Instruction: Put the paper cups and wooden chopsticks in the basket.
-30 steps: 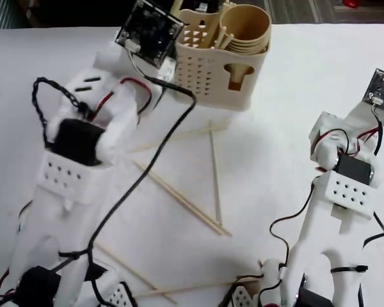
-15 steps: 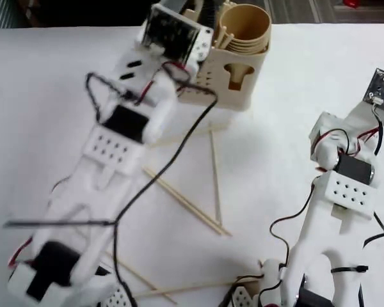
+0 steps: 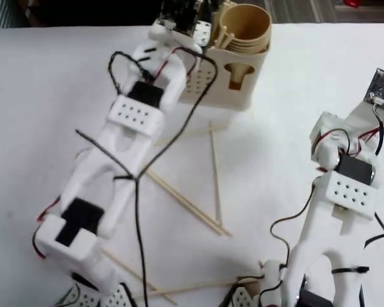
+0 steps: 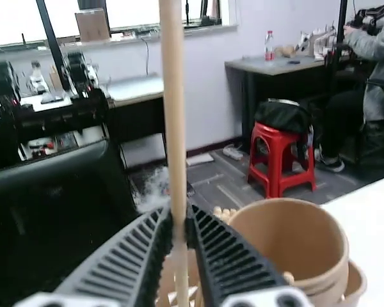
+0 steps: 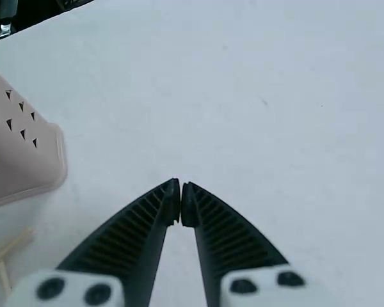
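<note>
A cream perforated basket stands at the table's far edge with stacked paper cups inside it. My left gripper is shut on a wooden chopstick held upright over the basket, just beside the paper cups. In the high view the left arm stretches up to the basket's left side. Several chopsticks lie loose on the white table, one pointing toward the basket. My right gripper is shut with nothing in it, low over bare table, the basket's corner off to one side.
The right arm stands at the table's right side. More chopsticks lie near the front edge between the two arm bases. A black cable hangs along the left arm. Chopstick ends show near the right gripper.
The left arm has swung from the basket's left side up and over its rim, carrying the chopstick. The right arm has stayed still.
</note>
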You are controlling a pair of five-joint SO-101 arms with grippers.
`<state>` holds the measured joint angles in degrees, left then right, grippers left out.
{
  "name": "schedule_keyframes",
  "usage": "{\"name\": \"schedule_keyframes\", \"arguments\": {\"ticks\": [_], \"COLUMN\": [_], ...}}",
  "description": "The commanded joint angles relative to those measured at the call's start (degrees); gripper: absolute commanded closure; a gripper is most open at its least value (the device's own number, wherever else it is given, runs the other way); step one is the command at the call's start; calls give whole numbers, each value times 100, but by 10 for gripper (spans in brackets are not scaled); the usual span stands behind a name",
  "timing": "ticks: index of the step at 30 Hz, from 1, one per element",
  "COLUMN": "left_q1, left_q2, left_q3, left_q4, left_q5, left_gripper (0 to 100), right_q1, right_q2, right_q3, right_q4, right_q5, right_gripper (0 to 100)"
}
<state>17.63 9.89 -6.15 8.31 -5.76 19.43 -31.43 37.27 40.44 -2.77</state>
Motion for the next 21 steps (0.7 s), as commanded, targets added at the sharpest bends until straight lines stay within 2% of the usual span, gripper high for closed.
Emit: {"name": "schedule_keyframes", "arguments": {"ticks": [1, 4, 10, 14, 21], "left_q1": [-22, -57, -4, -4, 303], "left_q2": [-92, -92, -92, -92, -84], "left_q3": [-404, -589, -1503, -2541, -4070], "left_q4": [686, 1319, 2831, 4211, 6637], "left_q5": [70, 79, 44, -53, -1741], "left_gripper": [904, 847, 841, 841, 842], "right_q1": [13, 13, 13, 13, 13], "right_q2": [-171, -171, -171, -163, -163], "right_q3": [-26, -26, -26, -26, -26], "right_q4": [-101, -101, -101, -101, -101], "right_q5": [-26, -26, -26, -26, -35], "right_gripper": [978, 978, 978, 978, 978]}}
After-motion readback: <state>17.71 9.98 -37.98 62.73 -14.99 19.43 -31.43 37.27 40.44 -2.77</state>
